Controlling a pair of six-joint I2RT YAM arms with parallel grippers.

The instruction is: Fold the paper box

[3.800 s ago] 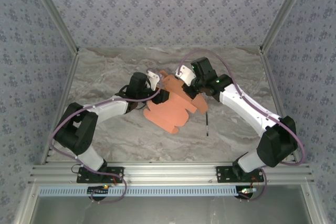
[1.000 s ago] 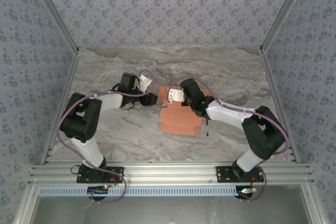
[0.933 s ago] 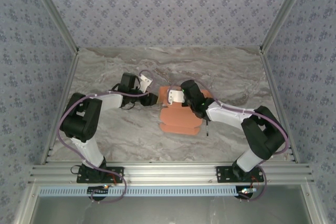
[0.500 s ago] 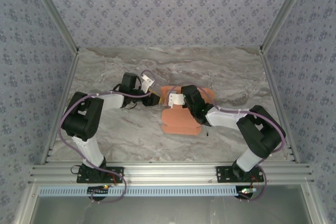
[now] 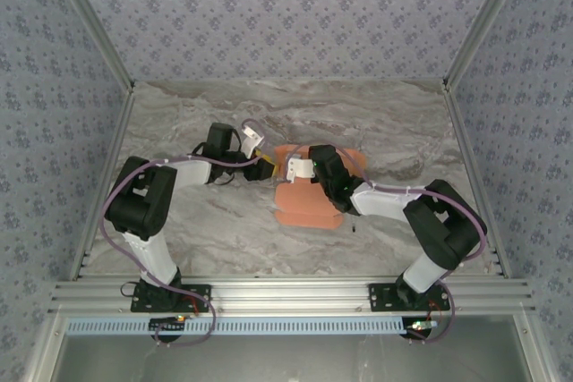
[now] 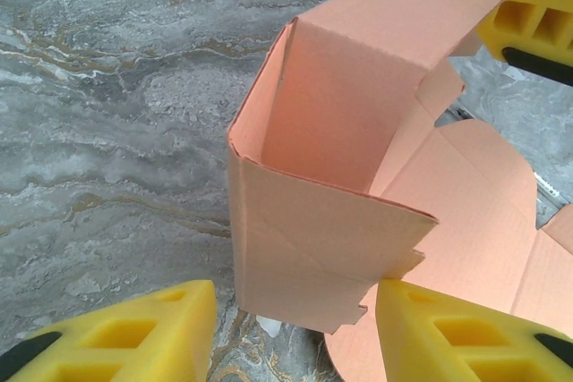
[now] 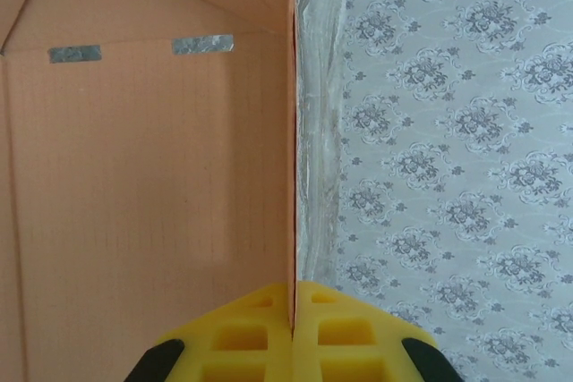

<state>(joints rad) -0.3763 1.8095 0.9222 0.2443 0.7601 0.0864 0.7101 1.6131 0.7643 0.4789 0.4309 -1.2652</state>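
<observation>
The right tool (image 7: 293, 306) is pinching an upright wall of the paper box (image 7: 143, 158), its jaws closing flat on the card's edge. The left tool (image 6: 295, 333) is sitting half-wide, straddling the box's folded corner, which is resting on the bench (image 6: 107, 131).

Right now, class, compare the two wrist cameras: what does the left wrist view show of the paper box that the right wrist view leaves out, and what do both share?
Left wrist view: the paper box half raised, two walls meeting at a corner, a rounded flap flat on the marble table, the left claw open astride the near wall. Right wrist view: one panel seen edge-on, two grey slot-like marks in it, patterned wallpaper beyond. Both: the salmon-orange card and the right claw shut on a panel's edge.
</observation>
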